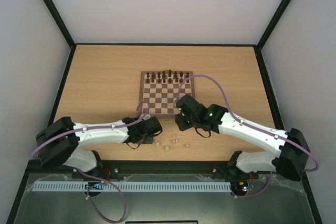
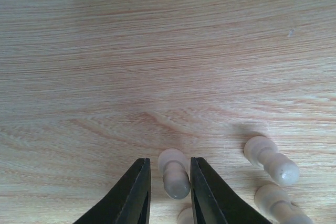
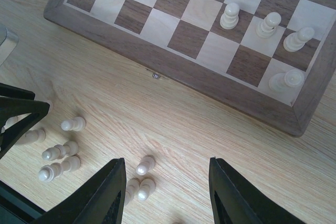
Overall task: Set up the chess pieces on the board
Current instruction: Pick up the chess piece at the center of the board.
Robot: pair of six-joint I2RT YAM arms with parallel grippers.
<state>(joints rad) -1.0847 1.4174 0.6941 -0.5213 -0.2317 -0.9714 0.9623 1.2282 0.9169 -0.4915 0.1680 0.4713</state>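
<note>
Left gripper point(image 2: 170, 182) sits low over the table point(image 2: 157, 51), fingers narrowly parted astride a standing pale pawn point(image 2: 174, 174), a sliver of wood showing beside it. Right gripper point(image 3: 168, 182), fingers wide, hovers over loose chess pieces point(image 3: 58, 153) on the table on the near side of the board point(image 1: 157, 100). Four pale pieces point(image 3: 270, 24) stand at one corner, and dark pieces point(image 1: 167, 76) line its far edge

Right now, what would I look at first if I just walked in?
Probably the checkered chessboard in the middle of the table, with dark pieces lined up along its far side. Next, the little pale pawns standing upright just in front of the board, and the left claw straddling one of them.
</note>
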